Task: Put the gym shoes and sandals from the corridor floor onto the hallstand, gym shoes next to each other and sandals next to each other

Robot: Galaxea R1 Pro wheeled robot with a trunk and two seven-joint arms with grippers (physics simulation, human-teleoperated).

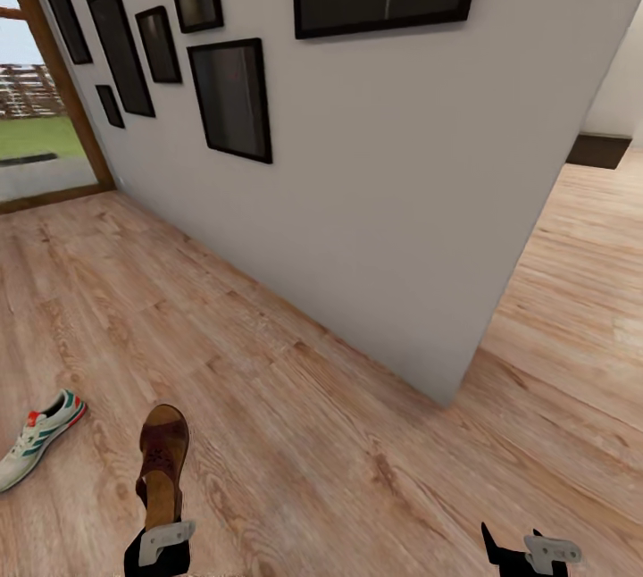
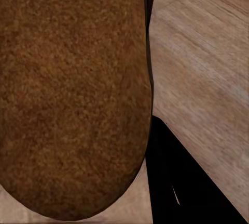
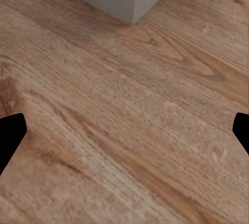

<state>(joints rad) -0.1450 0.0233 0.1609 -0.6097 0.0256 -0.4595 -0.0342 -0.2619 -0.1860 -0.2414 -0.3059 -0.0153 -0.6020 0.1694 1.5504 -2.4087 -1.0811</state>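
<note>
Left gripper (image 1: 161, 541) is clamped on the sandal (image 1: 162, 461) by its heel, probably light and stiff-soled, with a gym shoe (image 1: 37, 450) lying just beside it.

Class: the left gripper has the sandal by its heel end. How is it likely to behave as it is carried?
The sandal juts forward from the left gripper without drooping, so it is probably fairly stiff. Held at one end, it may pivot if jolted. Its sole looks rough in the left wrist view, so slipping seems unlikely.
</note>
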